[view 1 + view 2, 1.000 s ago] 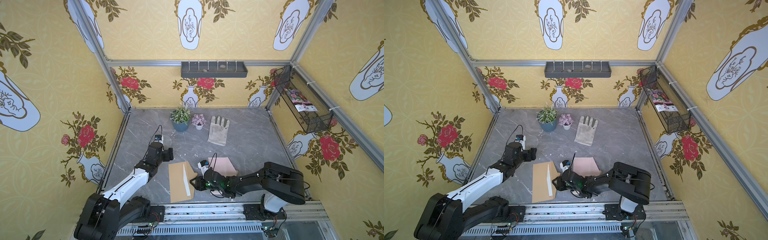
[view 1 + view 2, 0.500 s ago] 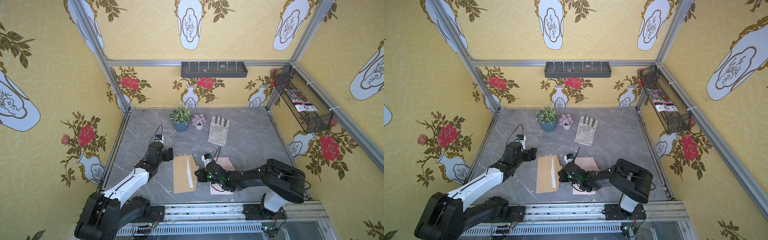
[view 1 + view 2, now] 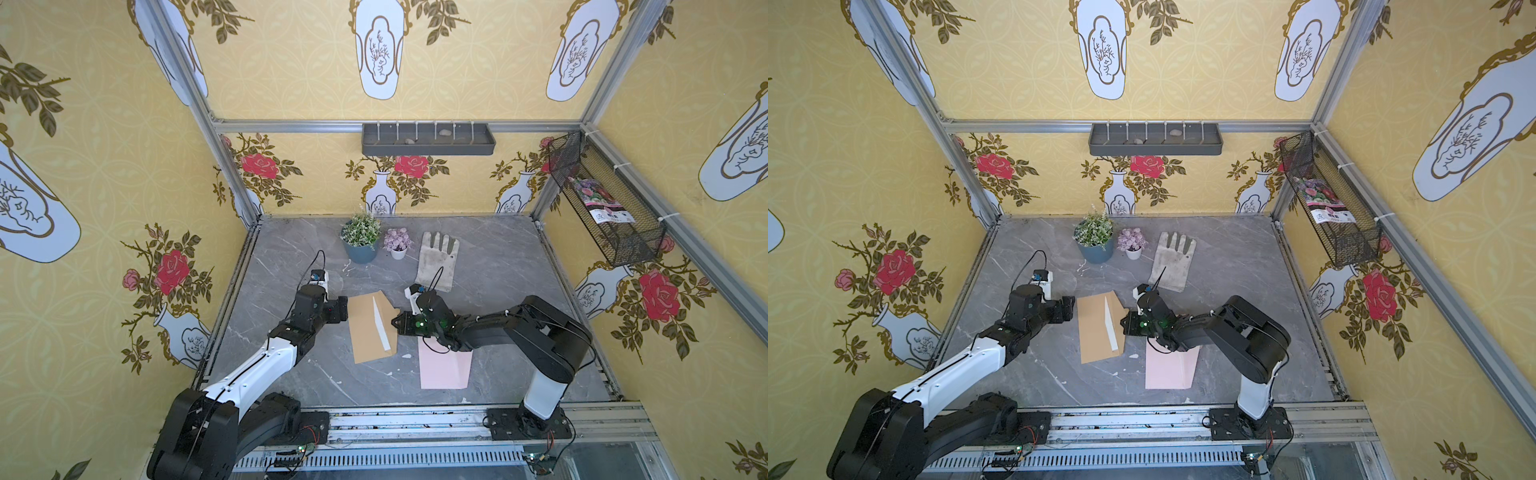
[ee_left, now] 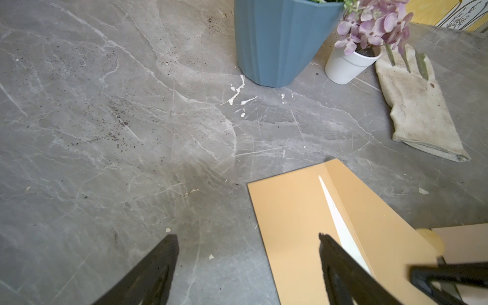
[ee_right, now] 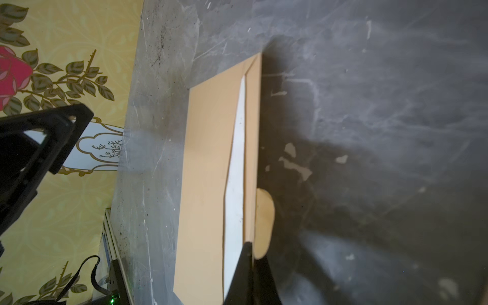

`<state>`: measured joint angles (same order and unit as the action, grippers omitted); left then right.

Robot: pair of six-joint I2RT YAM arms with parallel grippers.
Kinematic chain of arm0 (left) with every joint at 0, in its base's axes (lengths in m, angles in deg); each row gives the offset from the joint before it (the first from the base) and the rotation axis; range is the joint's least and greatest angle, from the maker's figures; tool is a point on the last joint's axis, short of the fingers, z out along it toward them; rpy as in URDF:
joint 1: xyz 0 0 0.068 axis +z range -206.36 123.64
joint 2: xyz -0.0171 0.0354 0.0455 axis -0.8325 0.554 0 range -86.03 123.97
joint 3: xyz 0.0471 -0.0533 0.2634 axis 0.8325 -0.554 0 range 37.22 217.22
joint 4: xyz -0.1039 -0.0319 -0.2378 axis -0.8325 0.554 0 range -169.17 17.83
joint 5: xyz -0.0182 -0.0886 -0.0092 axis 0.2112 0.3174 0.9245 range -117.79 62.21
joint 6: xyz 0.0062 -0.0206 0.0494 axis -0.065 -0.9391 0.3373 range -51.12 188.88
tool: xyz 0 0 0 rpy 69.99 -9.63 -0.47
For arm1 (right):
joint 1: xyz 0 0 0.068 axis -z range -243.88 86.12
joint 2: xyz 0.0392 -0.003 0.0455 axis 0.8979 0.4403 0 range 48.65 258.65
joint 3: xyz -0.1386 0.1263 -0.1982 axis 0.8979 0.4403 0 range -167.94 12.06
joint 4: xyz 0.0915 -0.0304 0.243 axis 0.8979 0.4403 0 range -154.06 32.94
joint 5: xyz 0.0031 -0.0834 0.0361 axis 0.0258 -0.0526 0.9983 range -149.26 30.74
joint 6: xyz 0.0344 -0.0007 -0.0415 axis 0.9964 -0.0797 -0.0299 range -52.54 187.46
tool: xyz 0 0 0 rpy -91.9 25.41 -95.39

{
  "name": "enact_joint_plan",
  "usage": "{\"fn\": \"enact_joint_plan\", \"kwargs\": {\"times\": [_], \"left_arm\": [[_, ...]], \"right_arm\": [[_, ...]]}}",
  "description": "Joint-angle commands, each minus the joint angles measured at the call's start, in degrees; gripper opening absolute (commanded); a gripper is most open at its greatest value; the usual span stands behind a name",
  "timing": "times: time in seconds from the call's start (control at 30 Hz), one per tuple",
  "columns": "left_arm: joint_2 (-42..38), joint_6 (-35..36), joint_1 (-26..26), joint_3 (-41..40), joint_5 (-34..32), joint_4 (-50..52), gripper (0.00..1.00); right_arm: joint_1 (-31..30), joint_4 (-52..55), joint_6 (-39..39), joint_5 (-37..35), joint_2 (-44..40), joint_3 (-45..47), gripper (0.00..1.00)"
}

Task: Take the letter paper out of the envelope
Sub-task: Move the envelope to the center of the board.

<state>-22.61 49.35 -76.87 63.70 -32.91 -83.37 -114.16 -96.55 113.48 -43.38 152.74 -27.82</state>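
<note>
The tan envelope [image 3: 368,332] [image 3: 1096,332] lies flat mid-table, flap side toward my right arm. A narrow white wedge of paper [image 5: 237,158] [image 4: 340,227] shows between its body and flap. A pink sheet [image 3: 444,368] [image 3: 1169,370] lies outside it, partly under the right arm. I cannot tell which of the two is the letter paper. My right gripper [image 5: 249,245] [image 3: 395,322] is shut on the flap's edge. My left gripper [image 4: 248,235] [image 3: 344,309] is open at the envelope's [image 4: 290,211] opposite edge, one finger over it.
A blue plant pot [image 3: 360,243], a small white pot of purple flowers [image 3: 397,245] and a dirty white glove [image 3: 436,262] stand behind the envelope. A grey shelf [image 3: 428,139] hangs on the back wall. A wire basket [image 3: 606,203] hangs on the right wall.
The right jaws closed on the flap edge, and the envelope slid toward the back and turned with them. The pink sheet now lies nearer the front. The left arm barely moved.
</note>
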Motion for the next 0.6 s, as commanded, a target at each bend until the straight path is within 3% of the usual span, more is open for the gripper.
{"fn": "enact_joint_plan", "kwargs": {"times": [0.0,0.07,0.17,0.27,0.47,0.57], "left_arm": [[0.34,0.41,0.03,-0.55,0.84,-1.24,0.85],[0.43,0.46,0.02,-0.51,0.75,-1.20,0.85],[0.61,0.39,0.03,-0.41,1.05,-1.24,0.86],[0.73,0.44,0.03,-0.40,1.34,-1.28,0.85],[0.41,0.33,0.03,-0.36,1.43,-1.24,0.85],[0.54,0.36,0.03,-0.38,1.51,-1.20,0.85]], "right_arm": [[1.91,-8.61,0.43,8.75,2.91,-1.26,0.03],[2.32,-9.11,0.23,9.82,4.10,-2.23,0.04],[2.29,-6.07,-1.10,10.40,5.44,-4.91,0.18],[1.94,-1.37,-2.37,9.78,5.65,-7.05,0.21],[0.55,7.18,-5.29,5.03,2.41,-8.28,0.00],[0.14,9.33,-5.68,4.53,1.83,-8.47,0.00]]}}
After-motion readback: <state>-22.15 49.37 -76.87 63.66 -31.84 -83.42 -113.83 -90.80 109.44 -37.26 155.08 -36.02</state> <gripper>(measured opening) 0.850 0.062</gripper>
